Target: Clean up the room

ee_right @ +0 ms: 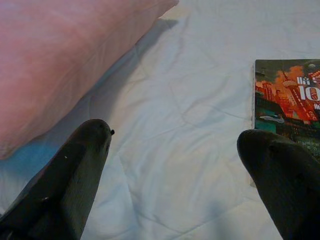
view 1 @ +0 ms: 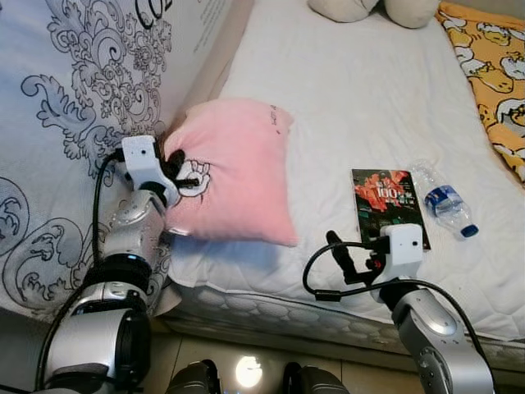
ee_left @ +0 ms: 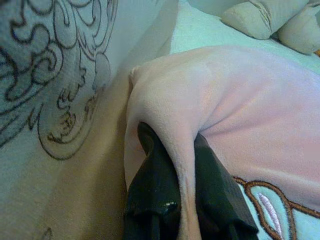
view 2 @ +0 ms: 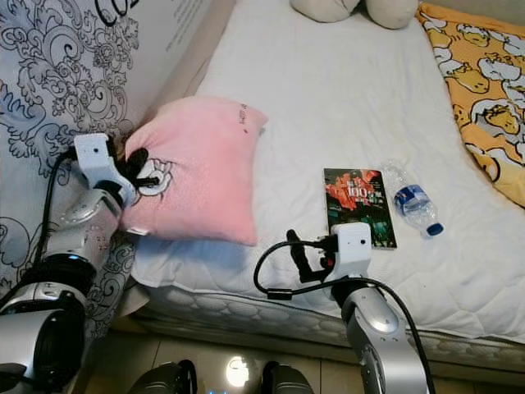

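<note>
The left gripper (ee_left: 187, 200) has its jaws clamped on a fold of the soft pink plush pillow with an embroidered motif (view 1: 234, 176), pinching the fabric at the pillow's left edge, close to the motif. The pillow lies on the left part of the white quilted bed (view 1: 353, 98), its near corner reaching almost to the mattress edge and its left side pressed against a pale hanging cloth printed with black scrollwork (view 1: 74, 107).

The right gripper (ee_right: 175, 165) hovers well above the sheet near the bed's near edge with its jaws wide apart and holding nothing. It sits between the pillow on its left and a dark paperback book with a red and orange cover (view 1: 388, 205) on its right; in the right wrist view one finger overlaps the book's near corner, though it does not touch.

Just right of the book lies a clear plastic water bottle with a blue label and blue cap (view 1: 445, 201), on its side. Farther off, at the head of the bed, are a cream stuffed toy (view 1: 377, 8) and, on the far right, an orange blanket printed with yellow cartoon figures (view 1: 492, 66).

The step in hand looks like tidying the pillow: it is gripped but not yet lifted clear. The next move probably calls for raising it without the fold slipping out and carrying it toward the far end of the bed, while the open right gripper is well placed to take the book.
</note>
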You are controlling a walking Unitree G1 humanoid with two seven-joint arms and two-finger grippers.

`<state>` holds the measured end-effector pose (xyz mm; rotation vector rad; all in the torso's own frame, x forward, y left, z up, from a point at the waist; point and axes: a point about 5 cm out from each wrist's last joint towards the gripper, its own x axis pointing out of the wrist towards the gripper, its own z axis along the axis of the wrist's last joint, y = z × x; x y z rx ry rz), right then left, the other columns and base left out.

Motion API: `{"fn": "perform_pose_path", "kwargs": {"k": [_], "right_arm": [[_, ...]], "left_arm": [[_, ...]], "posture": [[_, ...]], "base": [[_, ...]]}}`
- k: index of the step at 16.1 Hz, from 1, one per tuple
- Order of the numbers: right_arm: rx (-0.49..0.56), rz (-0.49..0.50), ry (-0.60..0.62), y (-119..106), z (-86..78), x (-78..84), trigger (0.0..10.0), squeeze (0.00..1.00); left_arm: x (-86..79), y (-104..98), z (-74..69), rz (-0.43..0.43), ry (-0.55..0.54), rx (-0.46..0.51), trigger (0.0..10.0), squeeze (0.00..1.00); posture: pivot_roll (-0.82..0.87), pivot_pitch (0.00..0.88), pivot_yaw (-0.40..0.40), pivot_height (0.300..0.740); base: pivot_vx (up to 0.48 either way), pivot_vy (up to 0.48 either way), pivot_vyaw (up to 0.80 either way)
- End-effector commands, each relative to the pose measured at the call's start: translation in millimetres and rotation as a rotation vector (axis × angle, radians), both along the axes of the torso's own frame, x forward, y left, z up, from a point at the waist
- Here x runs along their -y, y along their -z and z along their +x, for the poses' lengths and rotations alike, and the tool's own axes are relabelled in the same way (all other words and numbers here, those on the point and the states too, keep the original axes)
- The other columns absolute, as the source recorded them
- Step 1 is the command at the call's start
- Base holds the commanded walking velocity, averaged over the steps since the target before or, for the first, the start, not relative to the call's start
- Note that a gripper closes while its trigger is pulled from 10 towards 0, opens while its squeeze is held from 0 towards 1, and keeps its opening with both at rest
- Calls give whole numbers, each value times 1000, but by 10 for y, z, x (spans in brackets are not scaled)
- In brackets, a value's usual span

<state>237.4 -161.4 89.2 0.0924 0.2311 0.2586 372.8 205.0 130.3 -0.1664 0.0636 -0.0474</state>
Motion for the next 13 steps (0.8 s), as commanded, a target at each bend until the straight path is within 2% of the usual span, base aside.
{"fn": "perform_pose_path", "kwargs": {"k": [1, 4, 5, 7, 8, 11, 13], "right_arm": [[-8, -7, 4, 30, -11, 25, 10000, 216], [-9, -11, 5, 28, -7, 47, 10000, 216], [-10, -15, 1, 28, -13, 54, 10000, 220], [-10, -18, -2, 24, -13, 69, 10000, 220], [-11, -20, -3, 20, -11, 81, 10000, 216], [-12, -26, -6, 19, -8, 91, 10000, 220], [-14, -28, -9, 24, -5, 90, 10000, 220]], "left_arm": [[-134, -64, -2, 42, -24, 33, 0, 0], [-170, 19, -41, 37, -37, 8, 0, 0], [-172, 99, -77, 8, -65, -8, 0, 0], [-143, 199, -121, 2, -86, -29, 0, 0], [-214, 275, -164, -10, -164, -59, 0, 0], [-312, 374, -260, 46, -232, -73, 0, 0], [-354, 406, -289, 53, -240, -83, 0, 0]], "posture": [[-138, 144, -65, 740], [-140, 146, -69, 740], [-143, 145, -75, 740], [-146, 144, -78, 740], [-148, 143, -80, 740], [-148, 144, -85, 740], [-147, 144, -90, 740]], "base": [[0, 0, 0], [0, 0, 0], [0, 0, 0], [0, 0, 0], [0, 0, 0], [0, 0, 0], [0, 0, 0]]}}
